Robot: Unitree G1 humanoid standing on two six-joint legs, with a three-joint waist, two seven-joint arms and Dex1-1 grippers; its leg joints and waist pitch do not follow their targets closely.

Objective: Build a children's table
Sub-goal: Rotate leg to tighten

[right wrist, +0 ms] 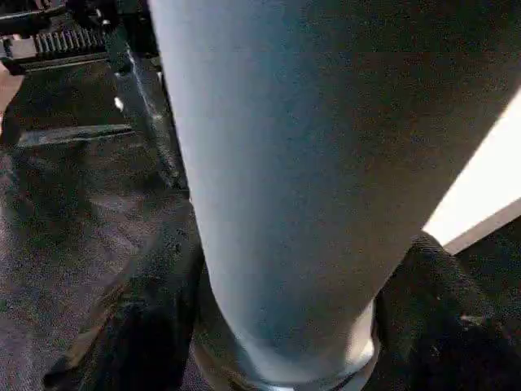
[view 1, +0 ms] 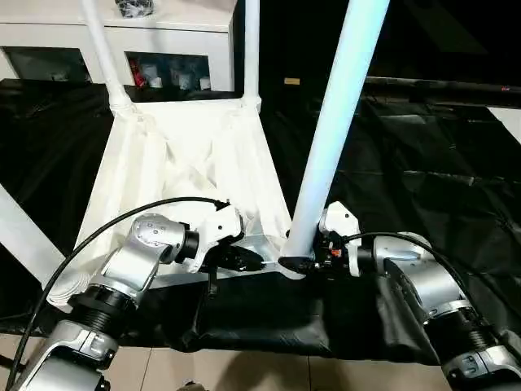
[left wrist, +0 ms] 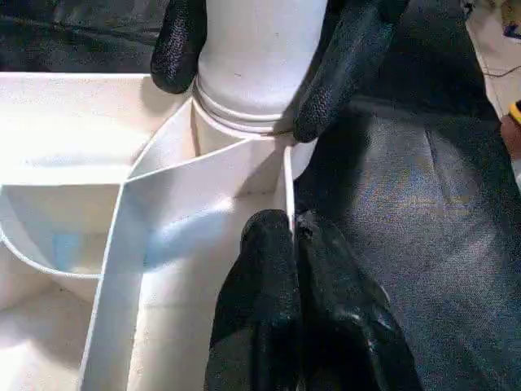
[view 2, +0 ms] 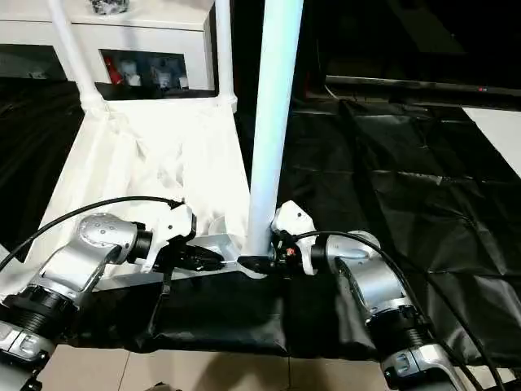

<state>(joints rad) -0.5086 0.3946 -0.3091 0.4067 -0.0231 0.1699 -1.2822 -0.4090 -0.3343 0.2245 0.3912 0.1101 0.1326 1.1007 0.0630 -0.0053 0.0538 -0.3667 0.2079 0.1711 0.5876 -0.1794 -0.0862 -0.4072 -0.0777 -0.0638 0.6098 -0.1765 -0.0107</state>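
White leg (view 1: 330, 138) stands clamped in right tool (view 1: 299, 262); left tool (left wrist: 295, 244) pinches tabletop rim (left wrist: 288, 183).

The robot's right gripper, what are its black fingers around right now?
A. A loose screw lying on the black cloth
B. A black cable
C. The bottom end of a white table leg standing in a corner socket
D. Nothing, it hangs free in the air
C: the right gripper has one black finger on each side of the near leg, just above the corner socket of the upside-down table top.
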